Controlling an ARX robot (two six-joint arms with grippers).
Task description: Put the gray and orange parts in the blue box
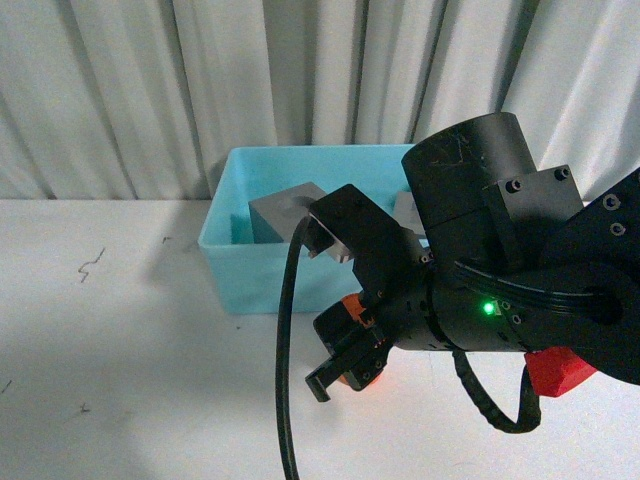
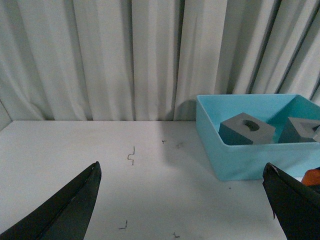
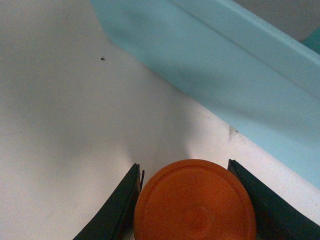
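The light blue box (image 1: 236, 255) stands at the back of the white table, before the curtain. Two gray cubes lie inside it: one with a round recess (image 2: 247, 128), one with a square recess (image 2: 298, 129). The first cube (image 1: 285, 213) also shows in the front view. My right gripper (image 1: 352, 362) is shut on the orange cylinder (image 3: 195, 201), down at the table just in front of the box wall (image 3: 235, 75). Only slivers of the orange cylinder (image 1: 350, 306) show in the front view. My left gripper (image 2: 182, 200) hangs open over bare table, left of the box (image 2: 255, 160).
The right arm's black body (image 1: 500, 270) fills the right half of the front view and hides part of the box. A black cable (image 1: 287, 380) hangs down beside it. A white curtain (image 1: 150, 90) closes off the back.
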